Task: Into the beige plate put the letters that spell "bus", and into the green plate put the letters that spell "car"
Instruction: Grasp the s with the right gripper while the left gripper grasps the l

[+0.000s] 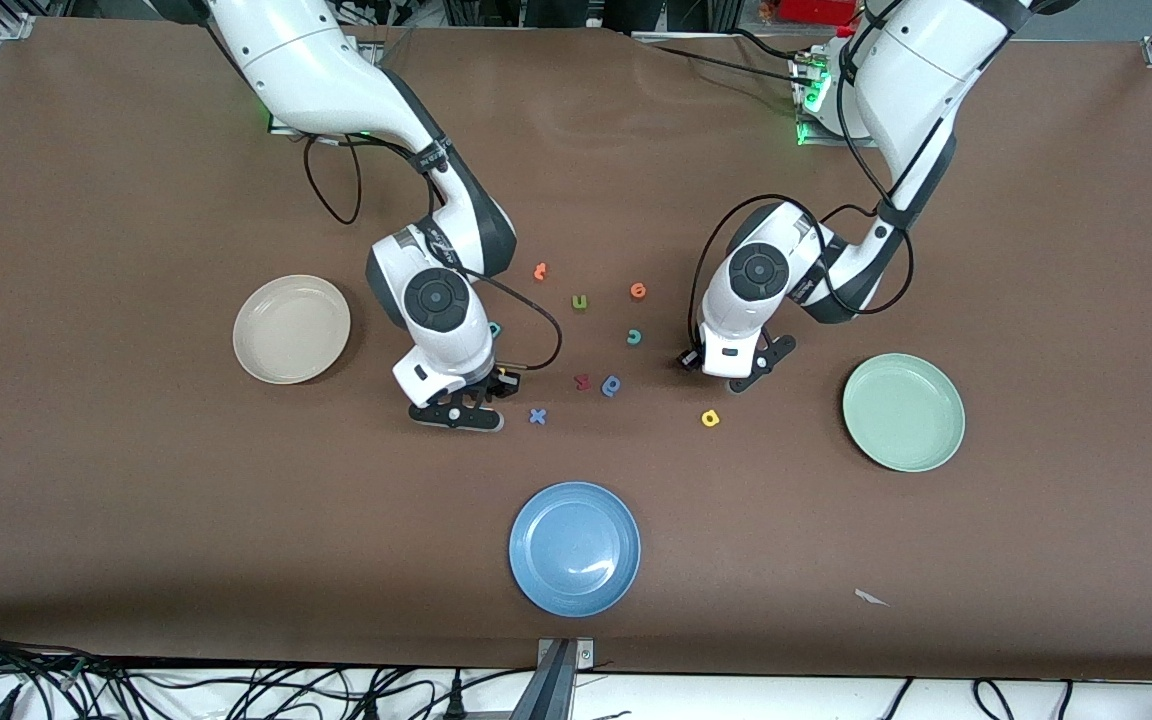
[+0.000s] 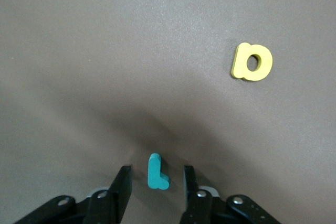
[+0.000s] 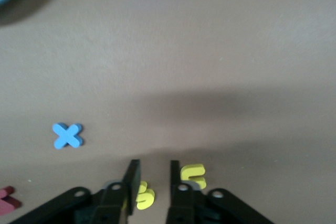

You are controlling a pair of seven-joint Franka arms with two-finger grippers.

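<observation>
Teal "r" (image 2: 156, 172) between left tool (image 2: 156, 190) fingers

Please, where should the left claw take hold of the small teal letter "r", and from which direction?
Probably from straight above, closing across the long straight stem of the teal "r". It lies flat on the table between the fingers of the left claw, and the stem is its narrowest part, with flat parallel sides.

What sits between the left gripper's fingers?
The small teal "r" lies on the table between the left gripper's open fingers, untouched; the left wrist view shows it.
</observation>
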